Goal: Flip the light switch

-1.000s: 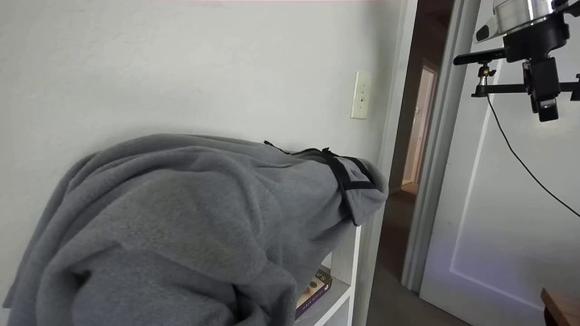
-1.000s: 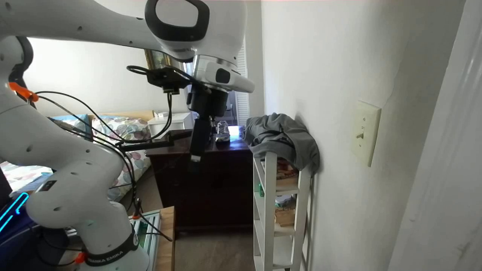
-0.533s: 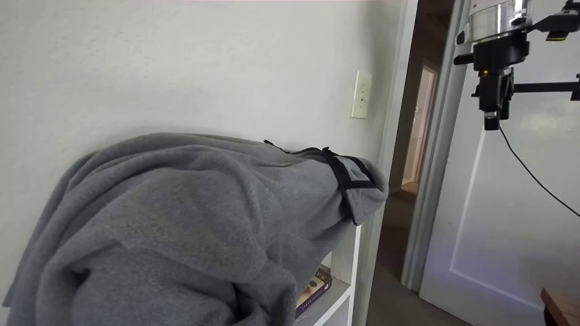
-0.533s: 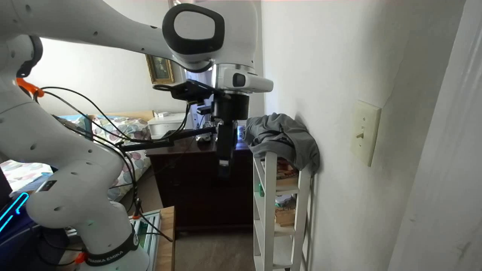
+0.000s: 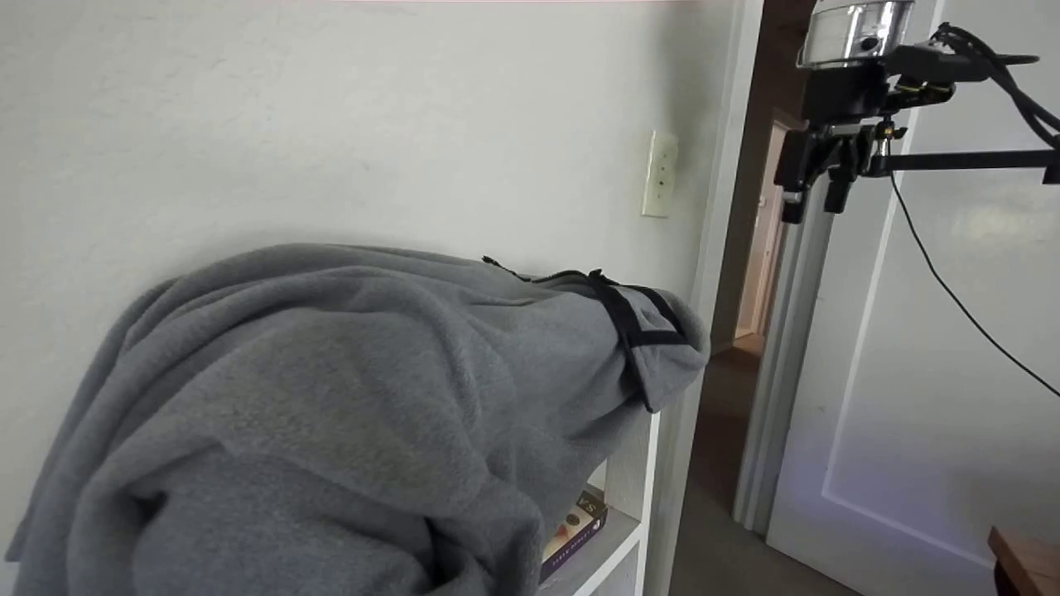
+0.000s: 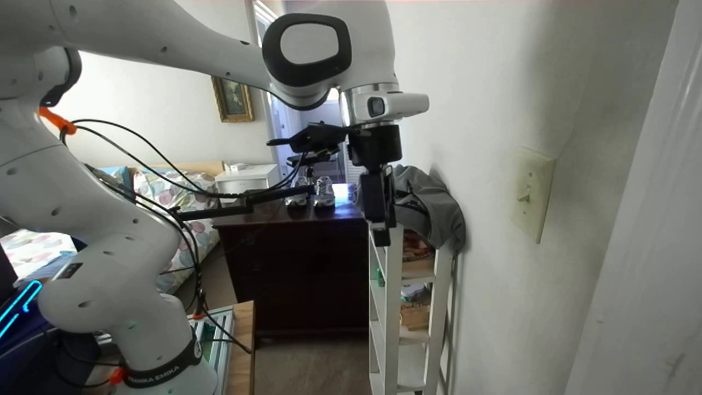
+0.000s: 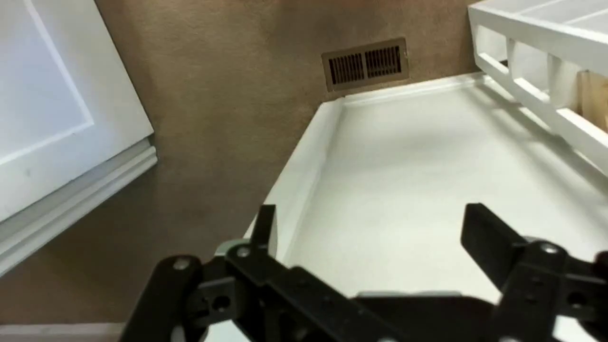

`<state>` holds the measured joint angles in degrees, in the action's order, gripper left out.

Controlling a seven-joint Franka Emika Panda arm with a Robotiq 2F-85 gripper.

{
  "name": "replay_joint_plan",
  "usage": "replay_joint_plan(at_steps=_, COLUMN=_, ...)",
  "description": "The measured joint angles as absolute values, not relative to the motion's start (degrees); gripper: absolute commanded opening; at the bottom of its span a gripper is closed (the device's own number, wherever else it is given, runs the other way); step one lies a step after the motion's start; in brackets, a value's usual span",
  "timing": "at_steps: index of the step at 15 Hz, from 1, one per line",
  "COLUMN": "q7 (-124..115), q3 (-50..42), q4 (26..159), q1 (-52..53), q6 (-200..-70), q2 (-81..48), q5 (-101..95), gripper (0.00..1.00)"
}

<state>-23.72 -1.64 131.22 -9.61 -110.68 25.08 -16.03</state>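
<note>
The light switch is a cream-white upright plate on the wall. It shows in both exterior views (image 5: pixel 660 175) (image 6: pixel 533 195), with a small toggle at its middle. It is out of view in the wrist view. My gripper points down, apart from the wall. In an exterior view the gripper (image 5: pixel 814 207) hangs right of the switch, in front of the doorway. In an exterior view the gripper (image 6: pixel 384 235) hangs left of the switch, with its tips a little lower than the toggle. In the wrist view the gripper (image 7: pixel 370 209) is open, with nothing between its fingers.
A white shelf (image 6: pixel 394 307) stands against the wall, with a grey jacket (image 5: pixel 356 397) (image 6: pixel 433 206) over its top. The white door frame (image 5: pixel 720 190) and an open door (image 5: pixel 903 372) are near the switch. A dark dresser (image 6: pixel 307 274) stands behind the arm.
The arm has moved closer to the wall: leftward in an exterior view, rightward in an exterior view. The gripper has turned, and both fingers now show. The switch looks the same.
</note>
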Motion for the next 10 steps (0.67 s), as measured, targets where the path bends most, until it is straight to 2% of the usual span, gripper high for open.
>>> replay_joint_plan(at_steps=10, q7=-24.31, q3=-3.85, q4=132.3, q1=-10.34, q6=-134.38, q2=24.12, q5=-11.03, gripper=1.0)
